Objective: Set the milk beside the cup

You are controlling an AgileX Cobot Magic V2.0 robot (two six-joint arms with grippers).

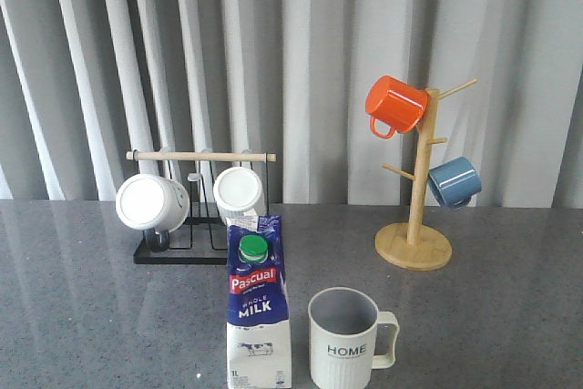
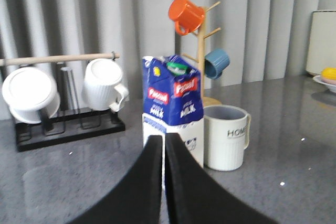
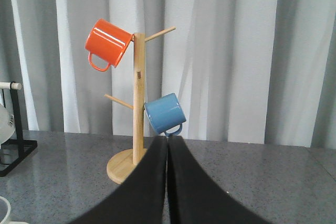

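The milk (image 1: 259, 307) is a tall gable-top carton of glossy printed card, deep blue over the upper half and white below, with a round green screw cap on the sloped face, a red "Pascual" label, the word "MILK" and a small cow picture near the base. It stands upright on the grey speckled table (image 1: 82, 316), whose polished surface gives faint reflections, just beside the cup (image 1: 344, 338) and to its left in the front view, a narrow gap between them. The cup is a pale grey-white mug with fine vertical ribbing, a squared handle turned away from the carton, a greyish inside and the black word "HOME". Behind stand a black wire rack (image 1: 182, 248) with a light wooden rod, carrying two white mugs (image 1: 152, 202), and a pale wooden mug tree (image 1: 417, 198) on a round base, holding a shiny orange mug (image 1: 394, 105) and a blue mug (image 1: 454, 181). The left gripper (image 2: 164, 145) has its smooth black fingers pressed together with nothing between them, just short of the carton; the right gripper (image 3: 167, 148) is likewise closed on nothing, facing the mug tree.
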